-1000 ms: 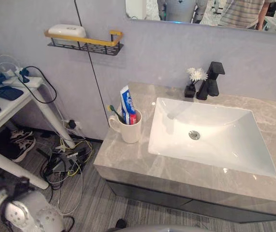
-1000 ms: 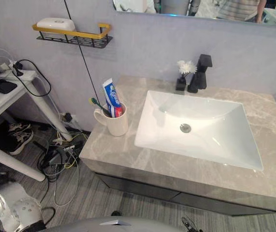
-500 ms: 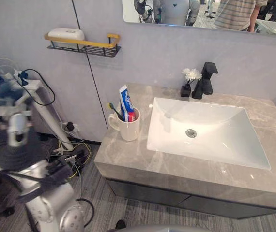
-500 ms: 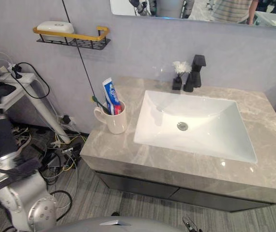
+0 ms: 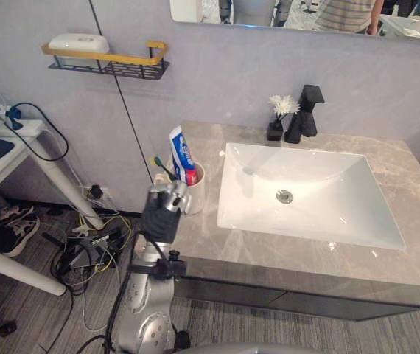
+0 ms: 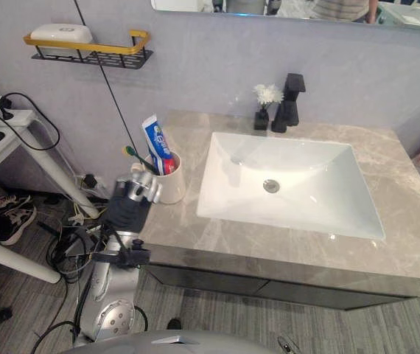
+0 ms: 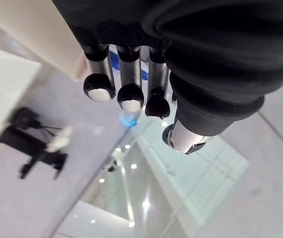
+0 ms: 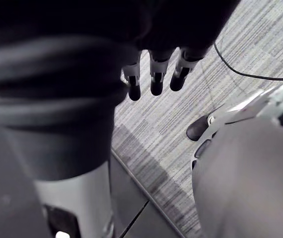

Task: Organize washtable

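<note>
A cream cup (image 5: 196, 193) stands on the grey marble counter (image 5: 416, 254), left of the white sink (image 5: 320, 203). It holds a blue-and-white toothpaste tube (image 5: 182, 153) and a green toothbrush (image 5: 160, 165). My left hand (image 5: 167, 198) is raised in front of and above the cup's left, handle side. Its fingers (image 7: 124, 84) are curled into a fist, and the cup's wall (image 7: 32, 29) lies past and below them. I cannot tell whether the handle is inside the fist. My right hand (image 8: 154, 74) hangs low over the floor with its fingers straight.
A black faucet (image 5: 309, 122) and a small black vase of white flowers (image 5: 276, 122) stand behind the sink. A yellow-railed wall shelf (image 5: 107, 63) carries a white soap dish (image 5: 77, 44). A white side table (image 5: 4, 158) with cables stands at the left.
My left arm has swung up from the lower left to the cup, and its fingers have curled shut on the way. The camera has shifted a little. The cup has not moved.
</note>
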